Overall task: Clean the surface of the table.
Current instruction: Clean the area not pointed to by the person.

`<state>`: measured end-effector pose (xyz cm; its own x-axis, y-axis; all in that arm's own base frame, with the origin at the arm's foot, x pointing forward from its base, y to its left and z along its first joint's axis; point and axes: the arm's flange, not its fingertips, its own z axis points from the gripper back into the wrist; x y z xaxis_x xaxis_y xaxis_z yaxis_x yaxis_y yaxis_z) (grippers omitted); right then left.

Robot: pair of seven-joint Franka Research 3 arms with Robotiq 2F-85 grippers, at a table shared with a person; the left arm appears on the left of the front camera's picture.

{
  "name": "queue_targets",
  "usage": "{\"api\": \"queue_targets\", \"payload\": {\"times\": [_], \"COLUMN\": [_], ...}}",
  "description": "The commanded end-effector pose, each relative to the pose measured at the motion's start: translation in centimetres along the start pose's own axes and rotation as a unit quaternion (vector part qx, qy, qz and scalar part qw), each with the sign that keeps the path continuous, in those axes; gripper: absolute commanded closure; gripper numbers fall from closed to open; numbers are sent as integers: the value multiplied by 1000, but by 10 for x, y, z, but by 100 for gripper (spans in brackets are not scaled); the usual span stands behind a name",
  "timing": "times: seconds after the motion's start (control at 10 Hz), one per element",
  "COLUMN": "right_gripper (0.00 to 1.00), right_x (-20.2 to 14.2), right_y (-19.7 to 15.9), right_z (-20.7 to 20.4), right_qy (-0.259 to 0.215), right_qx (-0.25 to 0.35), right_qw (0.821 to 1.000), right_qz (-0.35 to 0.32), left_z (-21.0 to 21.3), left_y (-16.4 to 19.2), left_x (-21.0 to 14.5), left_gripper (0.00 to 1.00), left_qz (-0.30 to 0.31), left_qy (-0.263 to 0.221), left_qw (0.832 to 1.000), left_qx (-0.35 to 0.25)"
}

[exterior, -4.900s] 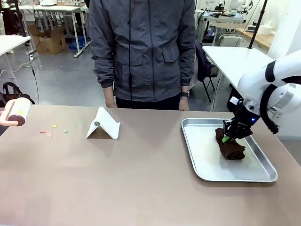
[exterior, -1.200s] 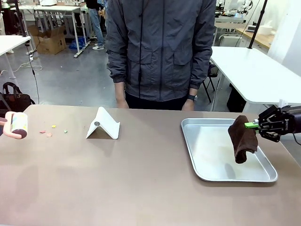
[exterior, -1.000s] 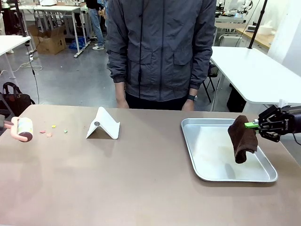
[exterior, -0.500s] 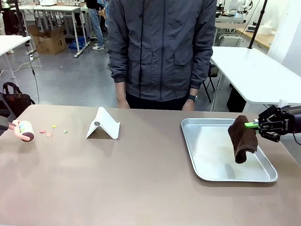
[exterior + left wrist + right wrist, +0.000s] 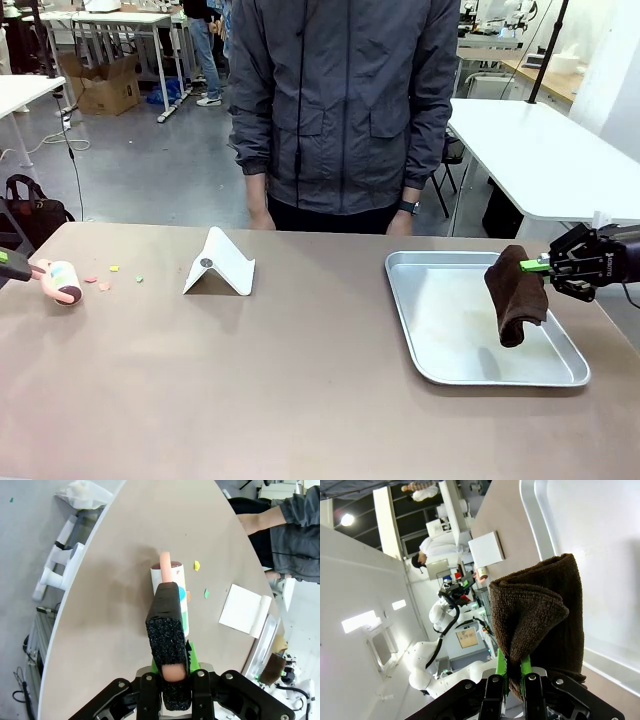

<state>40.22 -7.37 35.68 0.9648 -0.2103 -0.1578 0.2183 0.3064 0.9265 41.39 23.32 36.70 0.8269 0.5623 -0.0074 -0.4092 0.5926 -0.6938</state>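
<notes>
The lint roller has sunk lower and tipped further over than half a second ago, its roll now near the left edge of the bench, just beside the small coloured scraps; whether it touches the top cannot be told. The brown cloth hangs where it did a second ago.

In the left wrist view, the left gripper has its fingers pinched on the roller's pink handle, black foam pads against it. The white roll points away over the brownish bench. Teal and orange print on the roll cannot be read. A yellow scrap and a green scrap lie just past it, with a white folded stand farther on.

The right gripper pinches the cloth's upper fold between green pads. The cloth dangles over the silver tray at the bench's right side. White lettering on this gripper is too small to read. In the right wrist view, the right gripper's fingers close tight on the folded terry cloth above the tray.

A person in a grey jacket stands at the far edge, hands down
</notes>
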Motion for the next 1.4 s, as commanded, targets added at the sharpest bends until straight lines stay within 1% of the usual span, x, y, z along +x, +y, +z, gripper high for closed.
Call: {"api": "queue_targets", "payload": {"times": [0.0,0.2,0.3,0.4,0.6,0.7,1.1,1.3], "right_gripper": [88,88,88,88,88,88,88,88], "right_x": [2,2,2,2,2,2,2,2], "right_y": [9,9,9,9,9,9,9,9], "right_z": [-1,-1,-1,-1,-1,-1,-1,-1], "right_qy": [-3,-3,-3,-3,-3,-3,-3,-3], "right_qx": [8,8,8,8,8,8,8,8], "right_qw": [1000,1000,1000,1000,1000,1000,1000,1000], "right_qz": [-9,-9,-9,-9,-9,-9,-9,-9], "left_z": [-12,-30,-38,-46,-68,-77,-112,-123], "left_y": [-1,0,0,-4,-18,-25,-50,-63], "left_x": [10,18,24,25,21,21,19,21], "left_gripper": [78,78,78,78,78,78,78,78], "left_qz": [-11,-4,-1,-4,-29,-34,-61,-73], "left_qy": [-4,27,34,27,56,59,99,118], "left_qw": [1000,1000,999,999,997,997,991,988], "left_qx": [-2,5,11,20,37,45,64,63]}}
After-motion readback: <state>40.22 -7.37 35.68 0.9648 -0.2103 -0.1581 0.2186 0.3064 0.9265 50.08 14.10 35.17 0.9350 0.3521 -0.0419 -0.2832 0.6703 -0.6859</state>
